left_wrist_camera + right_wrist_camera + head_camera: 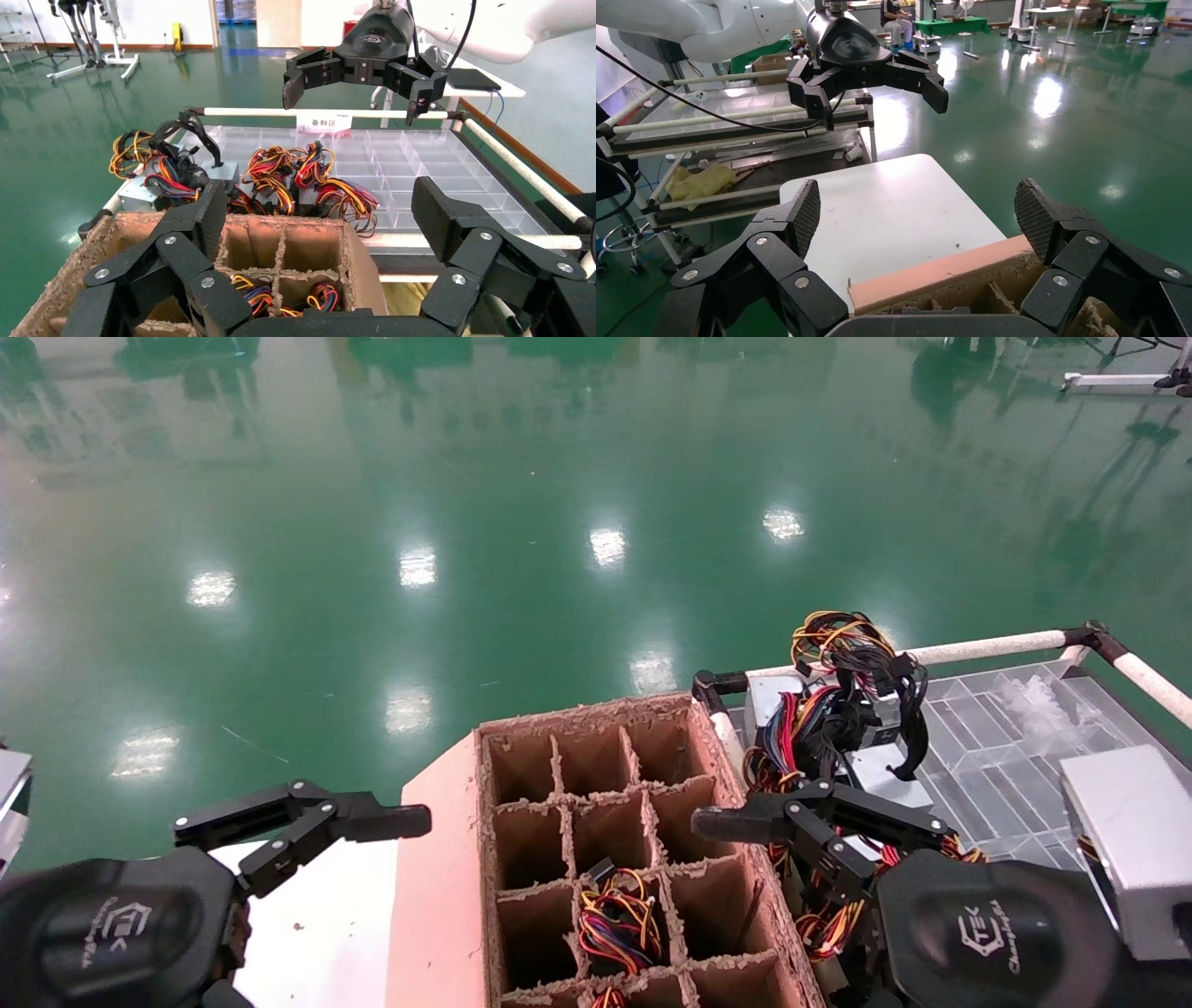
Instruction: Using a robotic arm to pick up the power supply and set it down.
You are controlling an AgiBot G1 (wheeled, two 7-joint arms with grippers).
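Head view first, reading from our left: our black jointed left gripper (pixel 307 822) hangs with its fingers spread and nothing between them, above the white tabletop (pixel 326 924) beside the brown cardboard box with grid dividers (pixel 605 840). Several cells of that box already hold bundles of coloured wire, though we cannot tell what they belong to. Further right, our black logo-marked right gripper (pixel 801 826) also stands spread and empty, just above the right edge of the cardboard box. On the clear plastic divided tray the grey metal power supply with its red, yellow and orange wire bundle (pixel 875 770) lies untouched among other wired units. We judge the task barely begun: no grasp is made yet, and the reach, the lift and the set-down all remain.
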